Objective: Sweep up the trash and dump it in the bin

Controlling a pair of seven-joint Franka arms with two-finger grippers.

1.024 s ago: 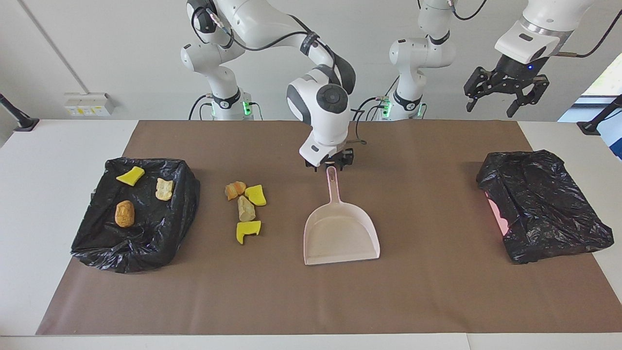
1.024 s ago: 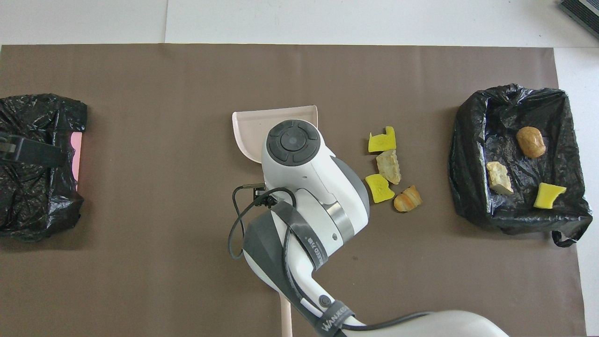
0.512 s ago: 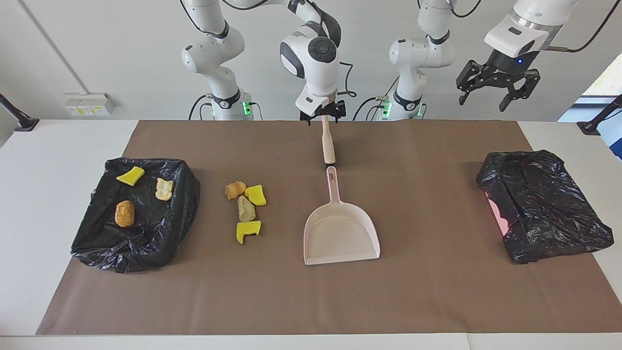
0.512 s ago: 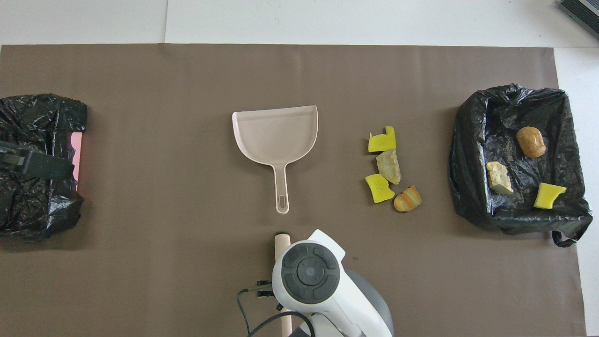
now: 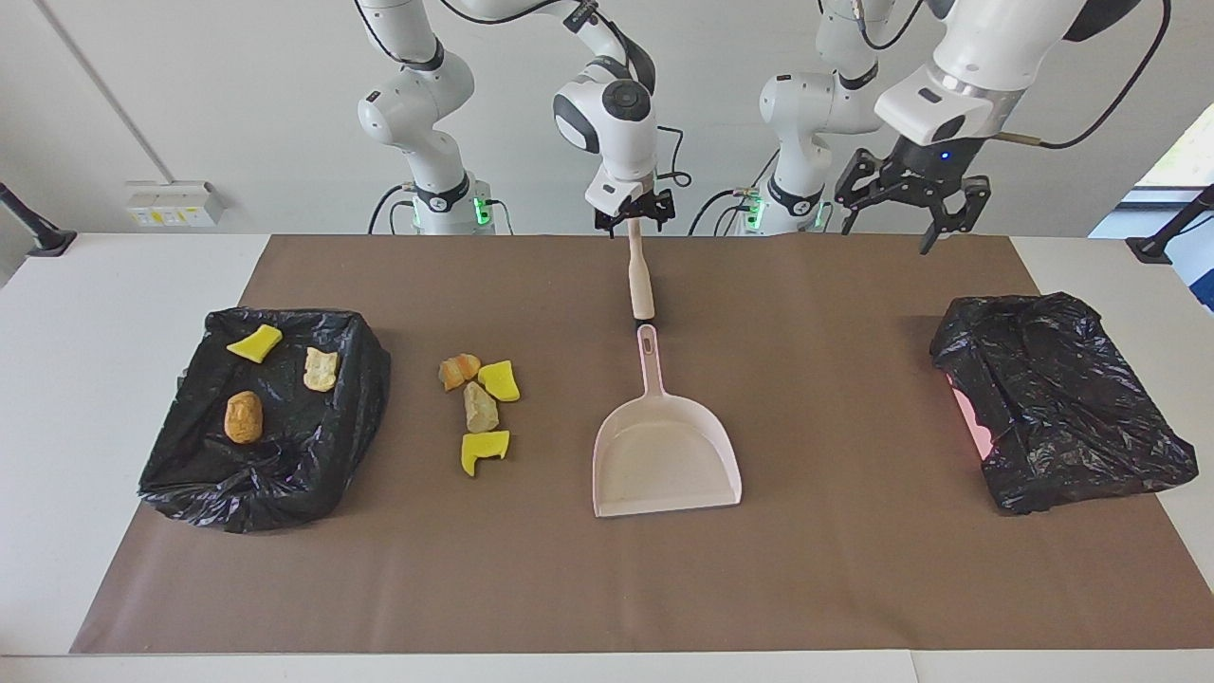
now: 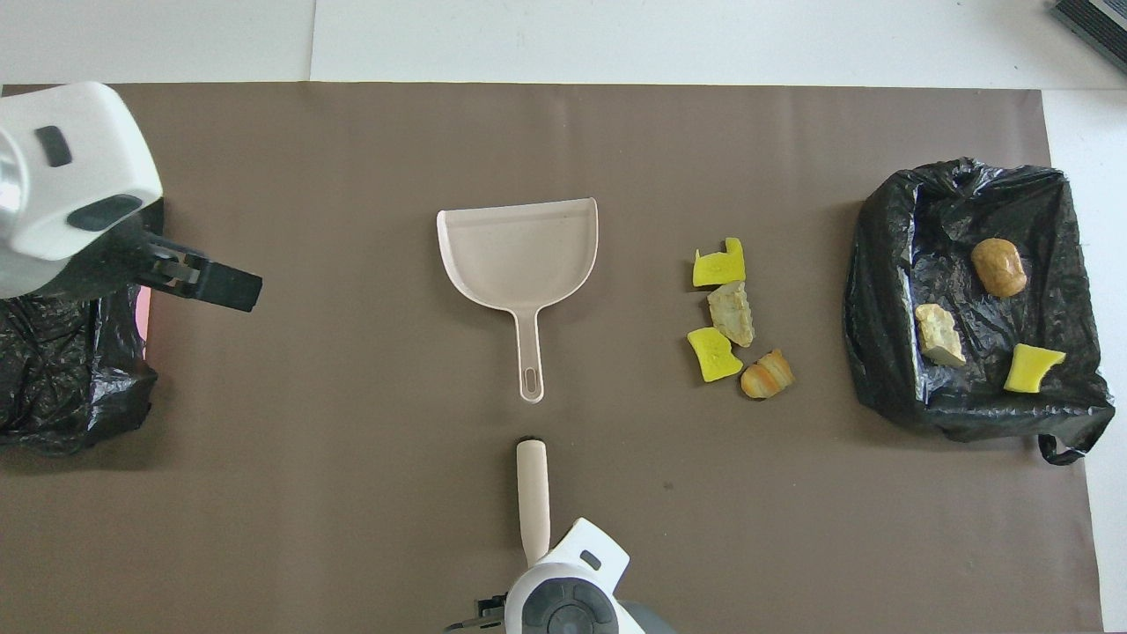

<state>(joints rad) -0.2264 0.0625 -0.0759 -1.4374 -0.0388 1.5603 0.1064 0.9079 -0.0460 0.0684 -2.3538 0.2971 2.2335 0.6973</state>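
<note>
While right tool [image 5: 634, 218] gapes over brush handle [image 5: 642, 275], left tool [image 5: 892, 228] hangs spread near black bag [image 5: 1062, 398].

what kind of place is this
Most likely a robotics lab: two robot arms mounted at a white table, a brown mat laid as a work surface, and staged props such as a dustpan and foam trash.
</note>
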